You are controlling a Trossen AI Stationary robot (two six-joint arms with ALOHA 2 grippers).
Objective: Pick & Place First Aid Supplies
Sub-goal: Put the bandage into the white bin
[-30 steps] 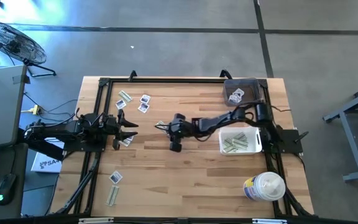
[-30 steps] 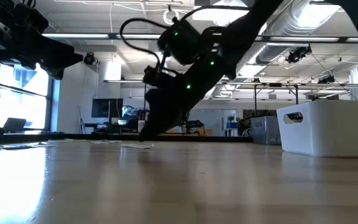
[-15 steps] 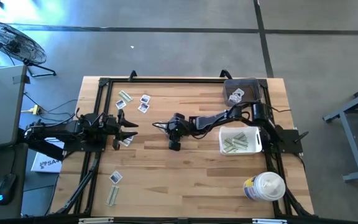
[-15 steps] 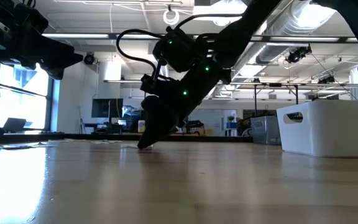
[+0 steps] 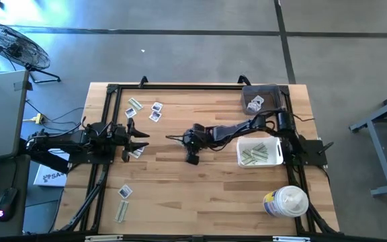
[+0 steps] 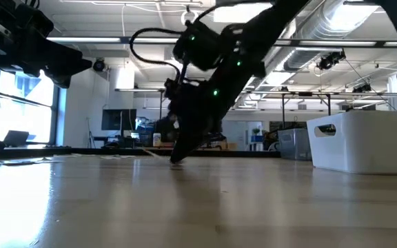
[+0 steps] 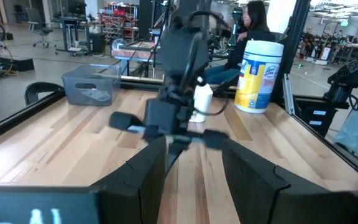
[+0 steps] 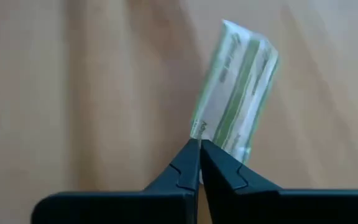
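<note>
Now the right gripper (image 8: pixel 199 144) has its jaws clamped on a green strip wrapper (image 8: pixel 236 87) (mid-surface). Left gripper (image 5: pixel 140 140) waits at the surface's left side, jaws apart.

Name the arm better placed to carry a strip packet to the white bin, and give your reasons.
Right. The right gripper is shut on a green strip packet at mid-table, with the white bin close beside that arm. The left gripper waits open at the far side.
</note>
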